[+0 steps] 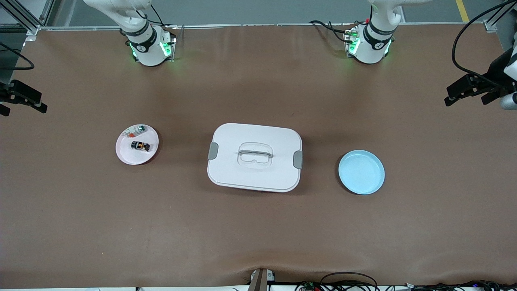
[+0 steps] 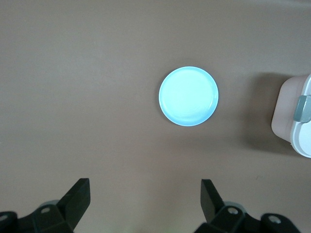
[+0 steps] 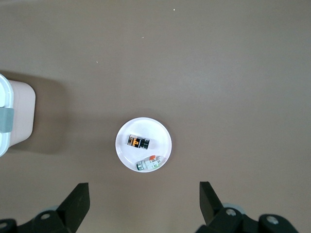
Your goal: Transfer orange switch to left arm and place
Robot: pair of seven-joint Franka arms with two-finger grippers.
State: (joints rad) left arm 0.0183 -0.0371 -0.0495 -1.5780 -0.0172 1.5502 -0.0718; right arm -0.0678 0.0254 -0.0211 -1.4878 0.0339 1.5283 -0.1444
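In the front view we saw the box (image 1: 254, 157) in the middle of the table (image 1: 258, 226), its lid on. The orange switch (image 1: 140, 146) lay on the pink plate (image 1: 126, 155) toward the right arm's end, beside a small white part (image 1: 135, 129) that sat a little farther from the front camera. The blue plate (image 1: 361, 172) lay toward the left arm's end, well apart from the box. Both arms waited at the table's ends — the left gripper (image 1: 470, 95) and the right gripper (image 1: 25, 103) were up in the air.

In the left wrist view the left gripper (image 2: 145, 199) hung high over the table near the blue plate (image 2: 188, 96), fingers spread wide, grasping nothing; a corner of the box (image 2: 294, 116) showed too.

In the right wrist view the right gripper (image 3: 144, 200) was also released — it hung near the pink plate (image 3: 160, 133), where the orange switch (image 3: 138, 142) lay beside the small white part (image 3: 148, 164).
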